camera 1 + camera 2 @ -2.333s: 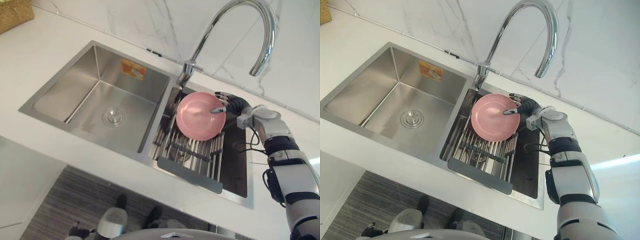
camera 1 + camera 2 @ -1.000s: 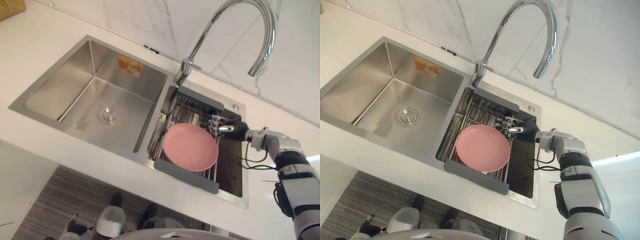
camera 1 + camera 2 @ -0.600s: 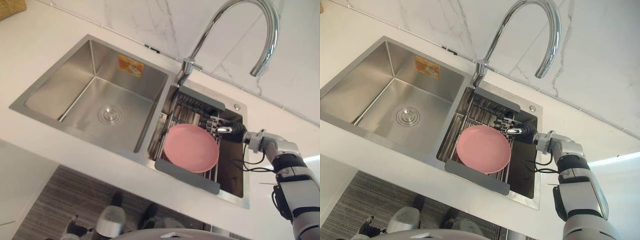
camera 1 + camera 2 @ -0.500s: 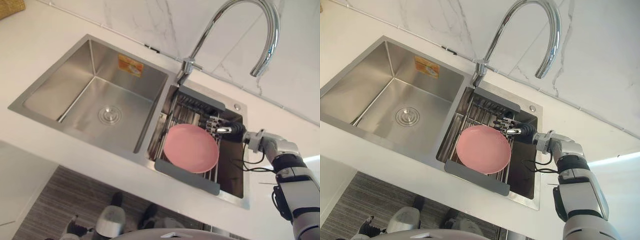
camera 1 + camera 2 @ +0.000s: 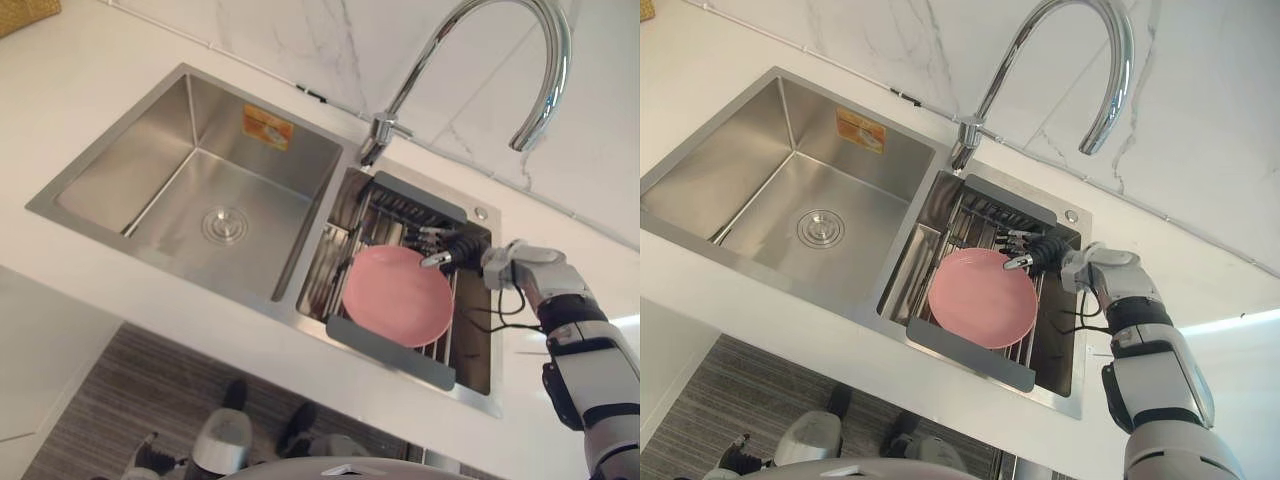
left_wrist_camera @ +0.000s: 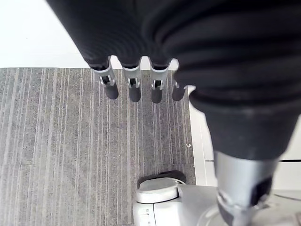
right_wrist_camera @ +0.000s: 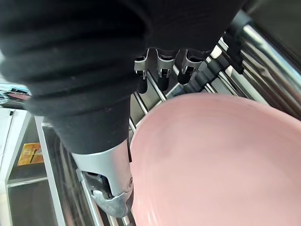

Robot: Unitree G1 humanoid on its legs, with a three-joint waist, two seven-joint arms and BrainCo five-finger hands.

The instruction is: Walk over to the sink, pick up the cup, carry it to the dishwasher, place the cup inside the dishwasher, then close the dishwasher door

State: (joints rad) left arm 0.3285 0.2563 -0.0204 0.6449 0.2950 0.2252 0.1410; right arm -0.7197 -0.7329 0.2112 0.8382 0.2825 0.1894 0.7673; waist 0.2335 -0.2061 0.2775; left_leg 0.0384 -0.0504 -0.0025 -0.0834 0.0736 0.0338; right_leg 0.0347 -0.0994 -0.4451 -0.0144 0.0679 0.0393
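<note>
Pink plate (image 5: 397, 296) on rack (image 5: 392, 350), faucet (image 5: 384, 128) overhead

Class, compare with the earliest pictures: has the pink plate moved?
Yes. The pink plate has come away from the faucet base toward the rack's near grey bar.

Noted pink plate (image 5: 397, 296): round, shallow, plain, face up, slightly tilted. It sat over metal rack (image 5: 338, 262) in right basin of steel double sink (image 5: 150, 205), its 6 o'clock edge at rack's grey end bar. It rested on rack. Right hand (image 5: 455, 247) was open beside rim at plate's 1 o'clock, thumb on top. Left basin lay at plate's 9 o'clock.
</note>
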